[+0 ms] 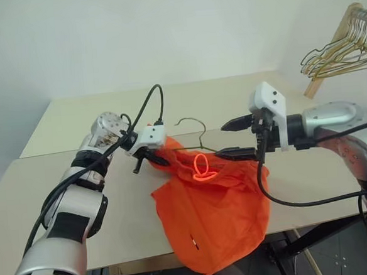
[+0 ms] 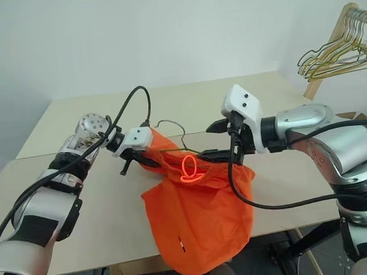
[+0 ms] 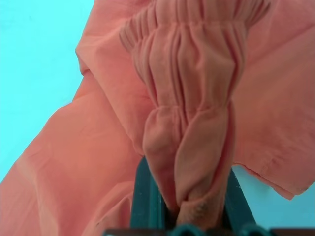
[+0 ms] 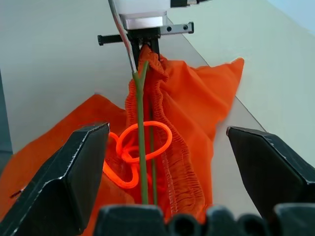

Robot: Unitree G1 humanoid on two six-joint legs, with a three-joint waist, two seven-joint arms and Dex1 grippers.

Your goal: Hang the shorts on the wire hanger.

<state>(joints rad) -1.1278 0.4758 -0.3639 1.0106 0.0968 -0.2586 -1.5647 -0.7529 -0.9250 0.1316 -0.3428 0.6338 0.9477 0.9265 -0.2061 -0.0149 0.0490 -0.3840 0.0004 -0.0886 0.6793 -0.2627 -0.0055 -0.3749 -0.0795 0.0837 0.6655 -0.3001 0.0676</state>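
Both pincers hang over the pale beige table [image 1: 62,202], one at each side of the bright orange fabric shorts [image 1: 211,220]. On the left of the shorts, the left gripper [image 1: 148,160] is closed tight on the gathered elastic waistband; in the left wrist view the bunched pleats of the waistband [image 3: 194,123] are squeezed between its two dark fingers [image 3: 142,196]. On the right of the shorts, the right gripper [image 1: 237,138] stands wide open, one black finger above the other, and it holds nothing; in the right wrist view its two black fingers [image 4: 64,182] are well apart, with the waistband between them but not touching them.

The shorts hang from the left gripper, lifted at the waistband, and the rest of the cloth falls down over the near edge of the table. A bright orange drawstring loop [image 1: 201,168] lies on the cloth near the waistband. The thin gold-brown wire hanger [image 1: 195,127] stands just behind the waistband, its curved hook rising above the shorts, and its wire [image 4: 141,137] runs along the waistband. Far to the right of the shorts, a bunch of wire hangers [image 1: 341,54] hangs on a wooden rod by the wall.
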